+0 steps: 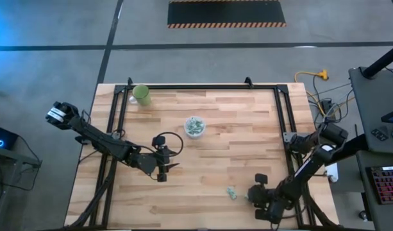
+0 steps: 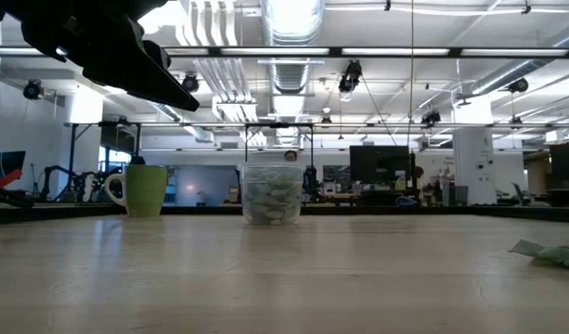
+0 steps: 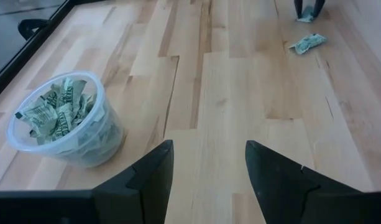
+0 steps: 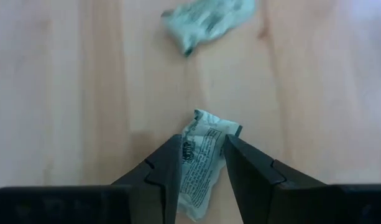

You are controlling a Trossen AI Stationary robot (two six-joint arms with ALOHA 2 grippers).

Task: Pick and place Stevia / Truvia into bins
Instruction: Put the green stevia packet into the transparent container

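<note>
Stevia packet (image 4: 199, 158): pinched between right gripper (image 4: 201, 167) fingers, ready for lifting.
Clear cup (image 1: 195, 126): mid-counter, awaiting it.
Left gripper (image 3: 209, 168): fingers apart, idle nearby.

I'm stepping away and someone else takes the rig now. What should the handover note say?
Right gripper: at the table's near right, shut on a packet.
Left gripper: open, empty, hovering left of centre, facing the clear cup.
Done: the clear cup, mid-table, already holds many packets.
Left: carry the gripped packet to the cup; one loose packet lies just beyond it. The green mug at the far left is not in use.
</note>
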